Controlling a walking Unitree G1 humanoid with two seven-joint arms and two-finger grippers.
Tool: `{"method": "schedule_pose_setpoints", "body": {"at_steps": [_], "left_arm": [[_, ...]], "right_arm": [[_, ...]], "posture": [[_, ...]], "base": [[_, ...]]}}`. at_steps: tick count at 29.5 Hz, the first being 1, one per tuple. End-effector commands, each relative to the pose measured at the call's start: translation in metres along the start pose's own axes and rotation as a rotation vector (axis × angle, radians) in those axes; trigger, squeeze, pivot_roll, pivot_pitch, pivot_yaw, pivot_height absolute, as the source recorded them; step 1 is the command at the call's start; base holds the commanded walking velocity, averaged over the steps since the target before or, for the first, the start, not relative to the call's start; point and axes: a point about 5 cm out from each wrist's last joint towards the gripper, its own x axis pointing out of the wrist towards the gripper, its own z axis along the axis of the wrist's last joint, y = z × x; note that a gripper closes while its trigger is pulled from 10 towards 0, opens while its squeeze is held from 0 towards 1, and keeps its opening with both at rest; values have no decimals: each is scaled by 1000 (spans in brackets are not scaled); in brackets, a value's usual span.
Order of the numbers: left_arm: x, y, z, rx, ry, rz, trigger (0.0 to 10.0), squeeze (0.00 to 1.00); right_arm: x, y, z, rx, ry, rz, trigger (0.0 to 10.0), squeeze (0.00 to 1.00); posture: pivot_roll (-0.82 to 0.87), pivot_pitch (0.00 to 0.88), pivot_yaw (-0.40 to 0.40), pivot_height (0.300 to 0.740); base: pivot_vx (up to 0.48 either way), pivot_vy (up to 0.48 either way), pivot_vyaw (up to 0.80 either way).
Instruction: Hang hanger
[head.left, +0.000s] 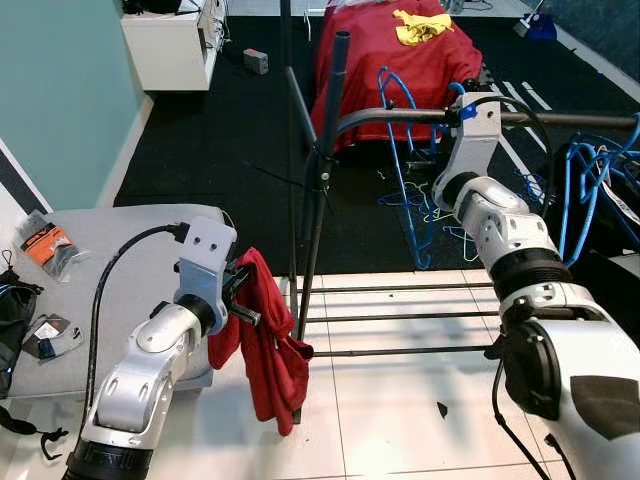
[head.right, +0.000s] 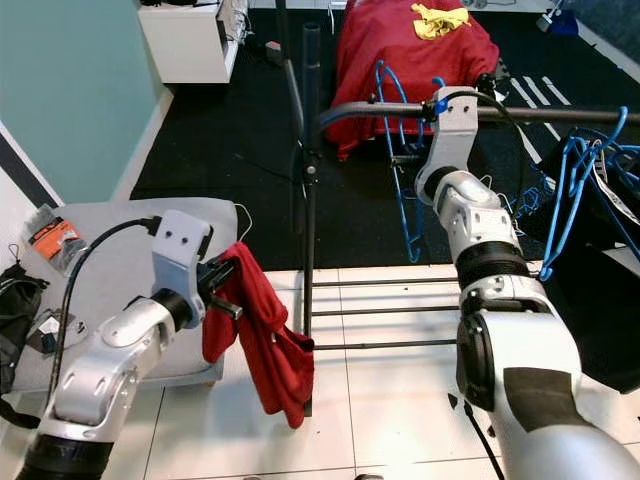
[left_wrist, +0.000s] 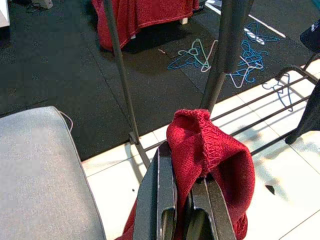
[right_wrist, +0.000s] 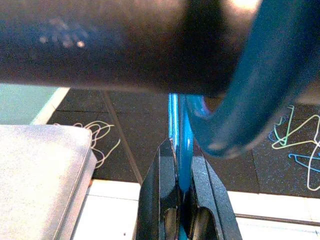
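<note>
R gripper (right_wrist: 181, 187) pinches blue hanger (right_wrist: 176, 130) under rail (right_wrist: 110, 45).

Grey table (head.left: 130, 235) near left w/ orange packet (head.left: 47, 245); white cabinet (head.left: 170, 45) far left; yellow cloth (head.left: 420, 27) far.

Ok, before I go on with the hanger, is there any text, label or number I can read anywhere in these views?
None can be read.
The orange packet on the grey table: dark print, too small and blurred.
The small clear packet on the same table: a label shows, unreadable.
The blue hanger, the rack's rail and the red cloth: no lettering to be seen.
</note>
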Motion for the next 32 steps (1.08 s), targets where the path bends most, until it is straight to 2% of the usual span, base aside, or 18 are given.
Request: {"method": "schedule_pose_setpoints", "body": {"at_steps": [1, 4, 5, 6, 9, 10, 13, 14, 21, 24, 25, 27, 30, 31, 32], "left_arm": [[-3, 2, 2, 11, -5, -5, 10000, 0], [-3, 1, 2, 13, -2, -14, 10000, 0], [-3, 1, 2, 13, -1, -19, 10000, 0], [-3, 1, 2, 12, 0, -22, 10000, 0], [-3, 0, 2, 12, 0, -23, 10000, 0], [-3, 0, 2, 13, 0, -25, 10000, 0], [-3, 0, 2, 13, -1, -26, 10000, 0], [-2, -1, 2, 13, -2, -28, 10000, 0], [-3, -1, 2, 16, -9, -13, 10000, 0], [-5, 5, 1, -8, -10, 33, 10000, 0], [-8, 9, -2, -22, -5, 52, 10000, 0], [-8, 9, -2, -22, -5, 52, 10000, 0], [-15, 10, -11, -51, 15, 73, 10000, 0], [-15, 10, -11, -51, 15, 73, 10000, 0], [-16, 9, -13, -61, 21, 72, 10000, 0]], "right_arm": [[1, -2, 3, 1, -3, -3, 10000, 0], [1, -4, 0, 7, 14, -15, 10000, 0], [1, -5, -1, 15, 18, -18, 10000, 51], [1, -5, -2, 21, 19, -19, 10000, 867], [1, -6, -2, 25, 19, -19, 10000, 867], [1, -6, -2, 26, 19, -20, 10000, 1000], [1, -7, -2, 15, 18, -31, 10000, 1000], [1, -8, -1, 1, 11, -44, 10000, 0], [-1, -12, 1, -56, -21, -70, 10000, 0], [-5, -12, 3, -80, -63, -70, 10000, 0], [-11, -8, 1, -104, -84, -65, 10000, 0], [-11, -8, 1, -104, -84, -65, 10000, 0], [-39, 9, -7, -189, -119, -67, 10000, 0], [-39, 9, -7, -189, -119, -67, 10000, 0], [-46, 12, -8, -209, -123, -72, 10000, 0]], "posture": [[11, 188, -7, 740], [12, 186, -7, 740], [11, 186, -7, 740], [11, 186, -7, 740], [11, 186, -7, 740], [11, 186, -7, 740], [11, 186, -7, 740], [5, 176, -6, 740], [15, 159, -17, 740], [15, 146, -10, 740], [10, 135, 1, 740], [10, 135, 1, 740], [-4, 117, 13, 740], [-4, 117, 13, 740], [-10, 109, 13, 740]], "base": [[0, 0, 0], [0, 0, 0], [0, 0, 0], [0, 0, 0], [0, 0, 0], [0, 0, 0], [0, 0, 0], [0, 0, 0], [0, 0, 0], [0, 0, 0], [0, 0, 0], [0, 0, 0], [0, 0, 0], [0, 0, 0], [0, 0, 0]]}}
